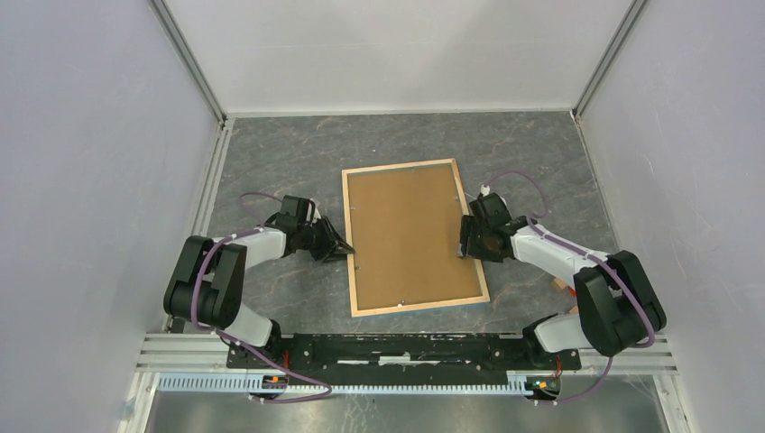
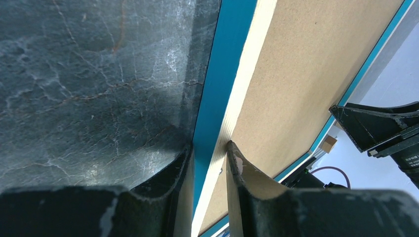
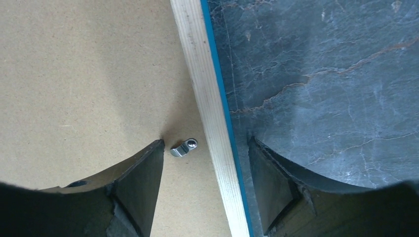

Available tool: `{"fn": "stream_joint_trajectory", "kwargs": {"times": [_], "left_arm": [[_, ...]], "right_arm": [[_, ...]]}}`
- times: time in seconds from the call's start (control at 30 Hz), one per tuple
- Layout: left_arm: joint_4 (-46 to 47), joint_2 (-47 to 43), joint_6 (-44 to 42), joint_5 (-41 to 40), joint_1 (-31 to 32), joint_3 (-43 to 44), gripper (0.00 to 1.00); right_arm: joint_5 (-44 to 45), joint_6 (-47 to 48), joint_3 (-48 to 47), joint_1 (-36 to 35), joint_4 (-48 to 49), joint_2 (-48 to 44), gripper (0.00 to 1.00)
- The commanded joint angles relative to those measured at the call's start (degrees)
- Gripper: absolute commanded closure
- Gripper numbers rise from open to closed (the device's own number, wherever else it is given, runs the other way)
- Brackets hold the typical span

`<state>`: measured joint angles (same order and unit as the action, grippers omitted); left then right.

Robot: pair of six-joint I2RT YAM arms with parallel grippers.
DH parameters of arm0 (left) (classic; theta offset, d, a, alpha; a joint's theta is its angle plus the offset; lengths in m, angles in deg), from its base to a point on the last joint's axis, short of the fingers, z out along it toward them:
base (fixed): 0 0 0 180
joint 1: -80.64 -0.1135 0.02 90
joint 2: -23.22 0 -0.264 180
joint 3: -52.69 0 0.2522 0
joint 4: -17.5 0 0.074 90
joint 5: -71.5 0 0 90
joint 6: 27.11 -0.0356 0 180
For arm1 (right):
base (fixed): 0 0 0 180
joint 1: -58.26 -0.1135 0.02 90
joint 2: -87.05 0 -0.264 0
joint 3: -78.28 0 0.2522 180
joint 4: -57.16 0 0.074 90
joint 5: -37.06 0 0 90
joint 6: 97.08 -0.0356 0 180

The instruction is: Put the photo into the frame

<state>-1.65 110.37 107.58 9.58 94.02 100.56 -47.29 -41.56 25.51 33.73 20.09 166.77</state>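
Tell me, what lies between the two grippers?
The frame, back side up with its brown board, fills the gap between left gripper and right gripper, each straddling a side rim. The top view shows it.

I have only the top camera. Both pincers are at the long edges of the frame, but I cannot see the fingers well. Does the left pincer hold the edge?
Observer: Yes. In the left wrist view the left pincer is closed on the rim of the frame. One finger is outside against the blue edge, and the other is on the light wood.
Operator: And the right one?
Observer: The right pincer is open and straddles the opposite rim, with a gap at each finger.
Operator: Is anything between its fingers?
Observer: A small metal clip lies on the backing board, just inside the wood rim.
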Motion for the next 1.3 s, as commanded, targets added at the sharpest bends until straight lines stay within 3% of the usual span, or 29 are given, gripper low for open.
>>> {"fn": "stream_joint_trajectory", "kwargs": {"times": [0.0,0.3,0.53,0.9,1.27], "left_arm": [[-3.04,0.17,0.72,-2.87,0.41,-1.59,0.98],[-2.86,0.80,0.67,-3.12,0.41,-1.20,0.98],[-3.29,1.54,0.65,-2.64,0.46,-0.66,0.98],[-3.90,1.22,0.60,-2.94,0.41,-0.62,0.98],[-5.73,0.39,0.45,-3.48,0.41,0.47,0.98]], "right_arm": [[4.35,0.11,-1.34,-1.39,-2.46,2.17,0.34],[3.22,3.30,2.35,-2.09,-2.10,-1.74,0.48],[4.53,11.62,0.17,-2.08,-1.45,0.45,0.62],[2.54,24.90,-1.41,-2.09,-0.05,2.62,1.00],[2.33,33.17,-1.19,-2.05,3.65,2.40,1.00]]}}
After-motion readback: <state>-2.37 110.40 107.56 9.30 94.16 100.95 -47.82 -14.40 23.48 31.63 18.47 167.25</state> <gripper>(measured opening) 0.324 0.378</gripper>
